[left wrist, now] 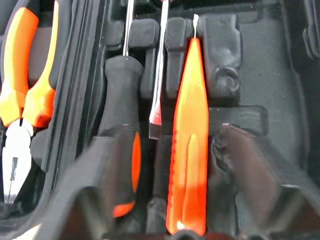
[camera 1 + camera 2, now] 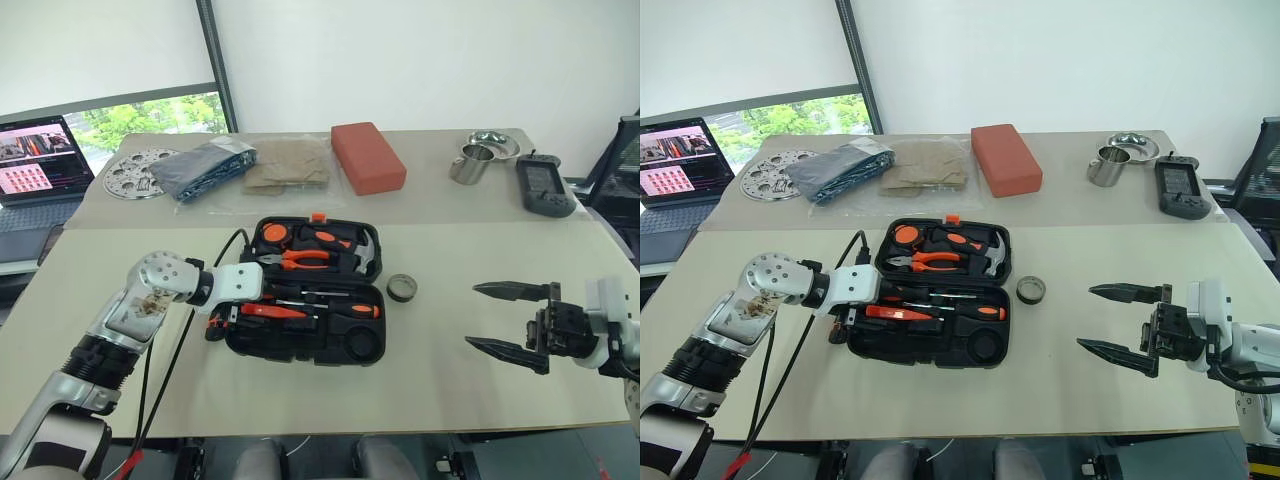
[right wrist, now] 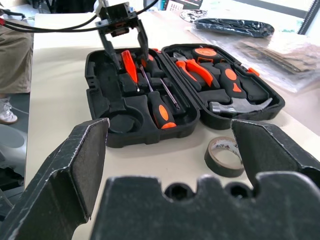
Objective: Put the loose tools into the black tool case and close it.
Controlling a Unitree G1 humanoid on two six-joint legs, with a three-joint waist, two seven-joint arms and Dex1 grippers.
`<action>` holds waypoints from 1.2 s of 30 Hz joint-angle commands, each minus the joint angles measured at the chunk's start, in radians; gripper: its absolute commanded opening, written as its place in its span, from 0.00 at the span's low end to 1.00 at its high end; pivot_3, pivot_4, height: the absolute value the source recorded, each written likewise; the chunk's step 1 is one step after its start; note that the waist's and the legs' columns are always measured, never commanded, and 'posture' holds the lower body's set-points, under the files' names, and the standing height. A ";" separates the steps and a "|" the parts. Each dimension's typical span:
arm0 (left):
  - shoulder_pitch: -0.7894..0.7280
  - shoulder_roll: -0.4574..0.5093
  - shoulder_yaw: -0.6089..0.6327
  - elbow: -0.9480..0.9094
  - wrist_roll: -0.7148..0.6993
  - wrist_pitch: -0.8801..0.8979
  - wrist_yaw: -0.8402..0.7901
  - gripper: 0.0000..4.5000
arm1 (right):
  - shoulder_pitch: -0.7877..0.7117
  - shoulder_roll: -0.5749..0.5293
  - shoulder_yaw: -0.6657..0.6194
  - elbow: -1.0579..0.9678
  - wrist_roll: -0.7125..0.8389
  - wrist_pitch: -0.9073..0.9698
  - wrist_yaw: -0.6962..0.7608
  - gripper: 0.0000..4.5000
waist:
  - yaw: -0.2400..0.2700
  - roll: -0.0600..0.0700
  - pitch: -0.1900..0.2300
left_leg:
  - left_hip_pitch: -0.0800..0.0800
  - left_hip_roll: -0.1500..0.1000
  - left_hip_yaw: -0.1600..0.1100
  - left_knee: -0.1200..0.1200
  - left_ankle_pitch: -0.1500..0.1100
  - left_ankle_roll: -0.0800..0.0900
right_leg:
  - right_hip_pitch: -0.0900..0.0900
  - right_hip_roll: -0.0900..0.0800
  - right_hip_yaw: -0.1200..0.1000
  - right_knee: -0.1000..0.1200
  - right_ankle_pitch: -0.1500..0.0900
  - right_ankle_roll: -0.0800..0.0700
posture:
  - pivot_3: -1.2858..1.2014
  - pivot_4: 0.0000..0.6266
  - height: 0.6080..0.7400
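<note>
A two-armed robot stands at a cream tabletop [image 2: 480,400] with the black tool case [image 2: 305,345] lying open before it, both moulded halves flat and the hinge running side to side. Nearest the case's left edge, the left gripper [image 3: 122,42] hangs over the near half with its black fingers spread apart and nothing between them; directly beneath lies the utility knife [image 1: 189,135], a smooth orange wedge seated in its recess. Beside it, two long screwdrivers [image 3: 159,107] rest in their slots, steel shafts lying along the case's length, one ribbed orange-and-black handle pointing towards the case's right end. To the right of the case, well apart from it, the right gripper [image 2: 510,320] waits with jaws wide and empty, pointing back at the case. Between that gripper and the case, just off the case's right edge, the small dark tape roll [image 2: 402,288] lies flat on the table, a low ring still loose. The right arm looks the nearer to it, and the round recess in the near half's right corner stands vacant. The far half holds the orange-handled pliers [image 2: 300,260] and steel-headed hammer [image 2: 365,255].
</note>
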 commanded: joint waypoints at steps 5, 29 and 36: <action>-0.034 0.025 0.189 -0.214 -0.283 0.195 -0.053 0.99 | -0.029 -0.023 -0.022 0.004 0.008 -0.021 0.012 1.00 | 0.002 0.000 0.000 | 0.000 0.000 0.000 0.000 0.000 0.000 | 0.000 0.000 -0.001 0.000 0.000 0.000 | 0.52 0.24 1.00; -0.024 -0.124 0.132 0.350 -0.170 -0.270 -0.171 0.01 | -0.046 -0.016 -0.006 0.019 -0.004 -0.033 0.016 1.00 | 0.003 0.002 0.000 | -0.001 0.000 0.000 0.002 0.000 0.000 | 0.000 0.000 -0.001 0.000 0.000 0.000 | 0.52 0.24 1.00; -0.033 -0.127 0.082 0.441 -0.085 -0.339 -0.168 0.01 | -0.033 -0.019 -0.011 0.007 -0.003 -0.031 0.013 1.00 | 0.002 0.002 0.000 | 0.000 0.000 0.000 0.002 0.000 0.000 | 0.000 0.000 -0.001 0.001 0.000 0.000 | 0.52 0.24 1.00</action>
